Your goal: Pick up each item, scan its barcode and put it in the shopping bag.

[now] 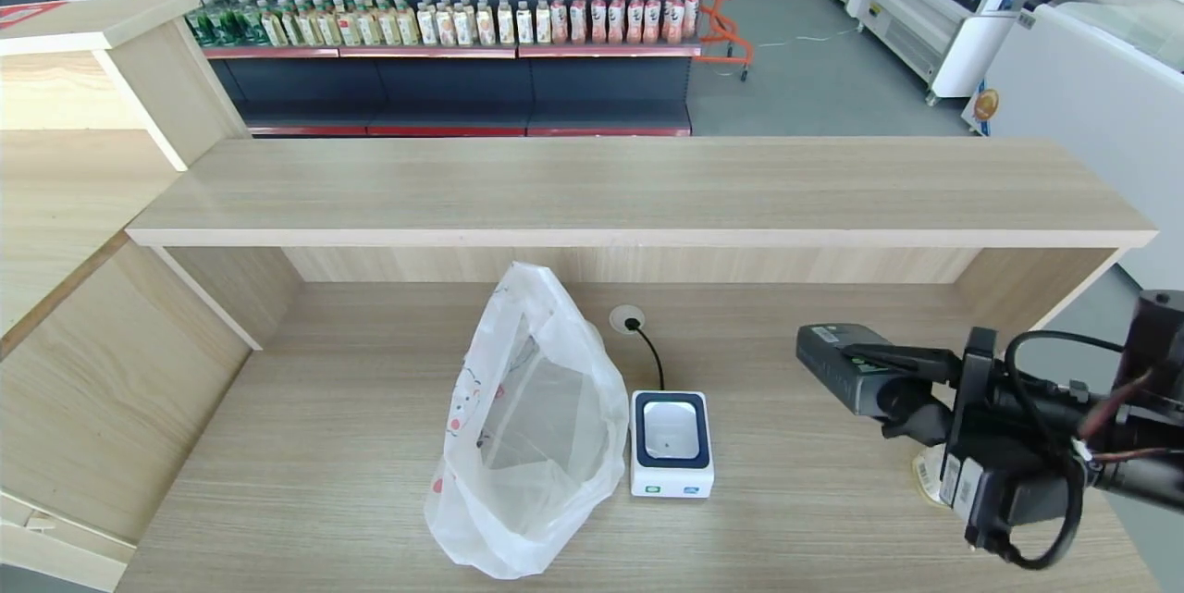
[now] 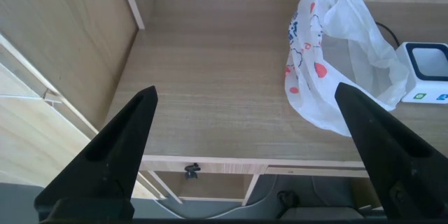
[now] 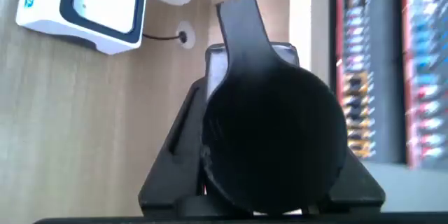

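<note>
Head view: right gripper point(image 1: 881, 387) holds dark item point(image 1: 835, 371) level; long axis toward scanner point(image 1: 672, 441).

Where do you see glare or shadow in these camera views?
Head view: the scanner window carries a pale reflection; soft shade lies under the counter ledge. Right wrist view: the scanner window is washed bright, and the dark item in the right gripper shows as a near-black mass.

shopping bag point(image 1: 532, 445): translucent white, red print | scanner point(image 1: 672, 443): white, navy frame | item point(image 1: 837, 371): dark grey
</note>
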Motion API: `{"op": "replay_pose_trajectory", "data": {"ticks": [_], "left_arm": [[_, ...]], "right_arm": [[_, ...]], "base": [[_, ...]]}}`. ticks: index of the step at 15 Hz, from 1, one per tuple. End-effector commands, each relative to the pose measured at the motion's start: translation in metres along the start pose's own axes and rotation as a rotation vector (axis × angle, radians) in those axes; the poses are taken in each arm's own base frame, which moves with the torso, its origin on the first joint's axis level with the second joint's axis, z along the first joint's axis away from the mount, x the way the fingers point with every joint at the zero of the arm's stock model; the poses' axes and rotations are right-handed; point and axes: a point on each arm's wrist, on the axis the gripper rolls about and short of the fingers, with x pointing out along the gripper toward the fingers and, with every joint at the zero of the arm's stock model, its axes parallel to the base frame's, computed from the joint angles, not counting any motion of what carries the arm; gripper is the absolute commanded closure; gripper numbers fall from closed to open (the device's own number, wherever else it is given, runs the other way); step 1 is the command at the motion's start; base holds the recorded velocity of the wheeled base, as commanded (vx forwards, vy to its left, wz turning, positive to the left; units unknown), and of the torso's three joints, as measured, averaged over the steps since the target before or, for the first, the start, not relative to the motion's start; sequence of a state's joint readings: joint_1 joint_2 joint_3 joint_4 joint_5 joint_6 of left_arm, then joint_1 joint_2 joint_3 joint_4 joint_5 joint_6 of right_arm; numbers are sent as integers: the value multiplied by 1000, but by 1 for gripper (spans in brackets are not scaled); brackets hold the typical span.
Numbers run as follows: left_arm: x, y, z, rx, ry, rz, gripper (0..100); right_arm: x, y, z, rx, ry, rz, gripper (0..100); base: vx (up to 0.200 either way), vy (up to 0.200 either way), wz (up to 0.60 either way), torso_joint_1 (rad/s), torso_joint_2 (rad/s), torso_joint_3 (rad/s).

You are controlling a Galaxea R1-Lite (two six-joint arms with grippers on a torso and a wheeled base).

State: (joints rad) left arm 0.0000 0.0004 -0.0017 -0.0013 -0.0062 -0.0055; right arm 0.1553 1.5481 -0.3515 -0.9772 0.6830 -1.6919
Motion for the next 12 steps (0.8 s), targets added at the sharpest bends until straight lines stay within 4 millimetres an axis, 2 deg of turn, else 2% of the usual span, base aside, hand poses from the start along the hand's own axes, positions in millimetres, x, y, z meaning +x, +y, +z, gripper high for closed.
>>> {"op": "replay_pose_trajectory", "data": {"ticks": [1,2,4,7,9,12], "left_arm": [[0,0,0,-1,-1,0,0],[0,0,0,-1,-1,0,0],[0,0,0,-1,-1,0,0],[0,0,0,-1,-1,0,0],[0,0,0,-1,-1,0,0],[0,0,0,-1,-1,0,0]], "right_arm": [[17,-4,40,-390,-332,-79,100],[37,10,66,-575,-490,-89,100],[45,26,85,-681,-620,-41,100],[45,22,98,-738,-718,-99,100],[39,15,101,-772,-771,-176,100],[32,10,101,-804,-758,-209,100]], "base": [[0,0,0,0,0,0],[0,0,0,0,0,0],[0,0,0,0,0,0],[0,0,0,0,0,0],[0,0,0,0,0,0],[0,0,0,0,0,0]]}}
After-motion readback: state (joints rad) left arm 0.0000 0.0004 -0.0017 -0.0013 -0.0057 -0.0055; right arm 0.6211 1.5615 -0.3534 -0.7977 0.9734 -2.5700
